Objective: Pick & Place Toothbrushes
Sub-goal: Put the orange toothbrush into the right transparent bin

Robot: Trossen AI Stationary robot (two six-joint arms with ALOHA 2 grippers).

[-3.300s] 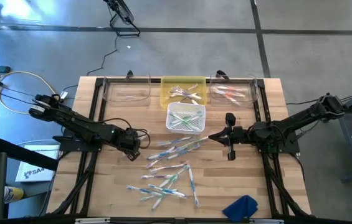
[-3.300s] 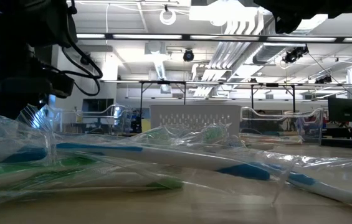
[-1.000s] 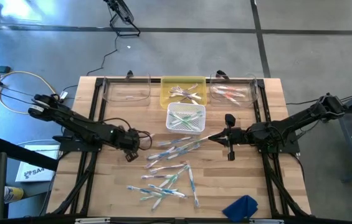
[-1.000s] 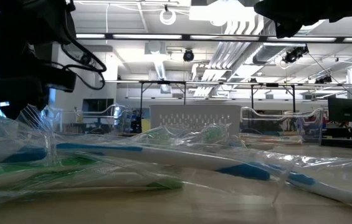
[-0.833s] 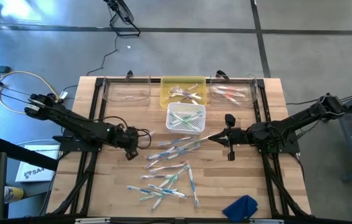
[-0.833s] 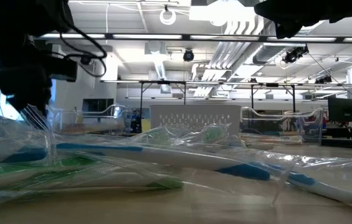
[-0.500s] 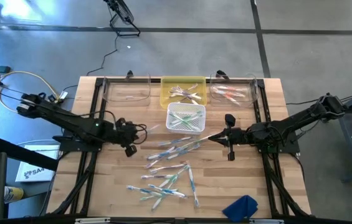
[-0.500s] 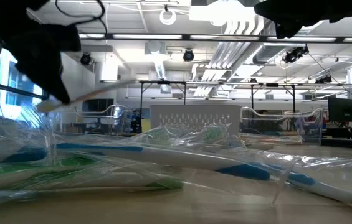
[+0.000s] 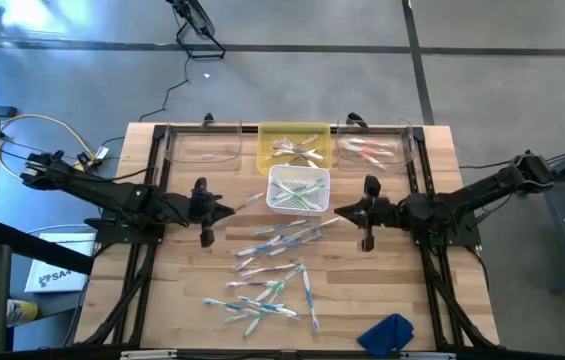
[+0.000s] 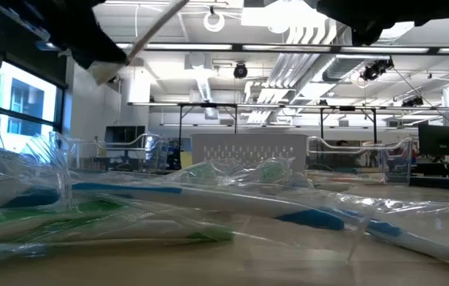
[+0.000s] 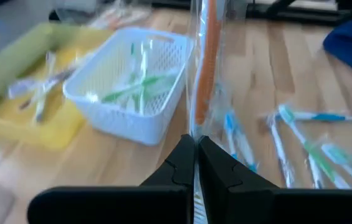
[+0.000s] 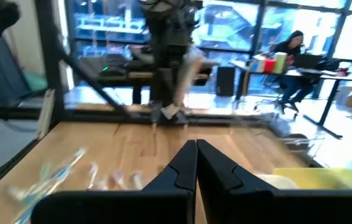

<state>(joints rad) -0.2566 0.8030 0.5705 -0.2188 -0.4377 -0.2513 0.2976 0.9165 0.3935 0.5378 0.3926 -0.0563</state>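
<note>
Risen and pulled back since a second ago: left gripper [image 9: 224,209], now beside the white basket [image 9: 298,189], fingers pressed together on a wrapped toothbrush [image 11: 208,59] with an orange handle; handle end of it cut off in the left wrist view. Shifted slightly toward the basket as well: right gripper [image 9: 340,212], on the opposite side, jaws fully together, with nothing held. Scattered below the basket on the table [image 9: 442,290]: loose toothbrushes [image 9: 267,268], blurred in the low view. Behind the basket: yellow tray [image 9: 293,146] with more brushes.
</note>
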